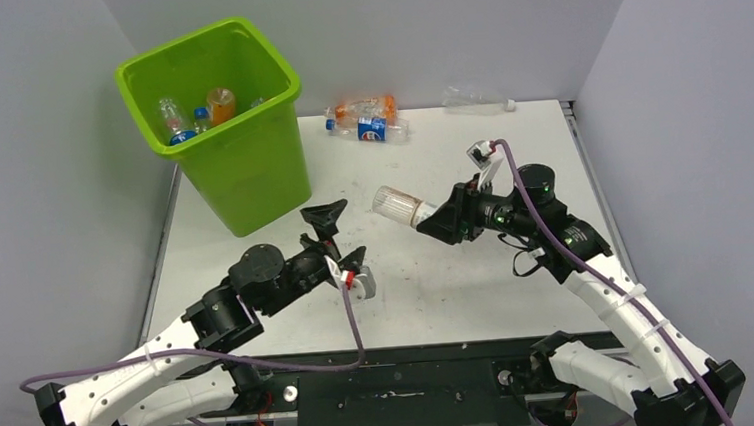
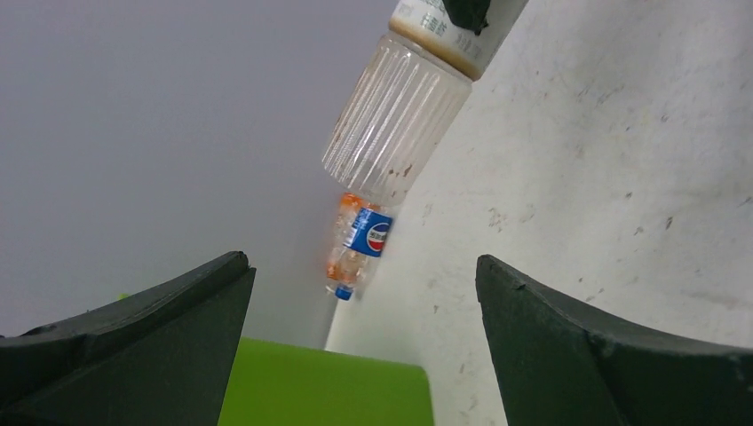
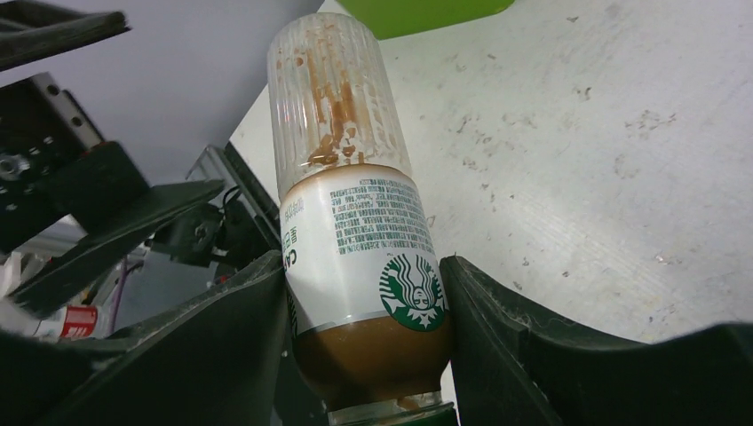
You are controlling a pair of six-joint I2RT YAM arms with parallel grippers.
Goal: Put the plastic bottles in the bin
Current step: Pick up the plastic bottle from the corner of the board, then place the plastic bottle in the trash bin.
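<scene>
My right gripper point(image 1: 440, 217) point(image 3: 364, 293) is shut on a clear ribbed bottle point(image 1: 395, 205) point(image 3: 355, 222) with a white Starbucks label and brown dregs. It is held above mid-table, base toward the left arm. My left gripper point(image 1: 340, 239) point(image 2: 362, 262) stands open and empty just left of it; the held bottle point(image 2: 400, 115) hangs ahead of its fingers without touching them. The lime-green bin point(image 1: 214, 124) point(image 2: 320, 382) stands at the back left with several bottles point(image 1: 196, 112) inside. An orange bottle and a Pepsi bottle point(image 1: 366, 119) point(image 2: 360, 238) lie by the back wall, and a clear bottle point(image 1: 480, 99) lies further right.
Grey walls enclose the white table point(image 1: 438, 289) at the back and on both sides. A purple cable point(image 1: 350, 315) trails from each wrist. In the right wrist view the bin's lower wall point(image 3: 426, 11) shows at the top edge and the left arm's black links point(image 3: 115, 240) fill the left.
</scene>
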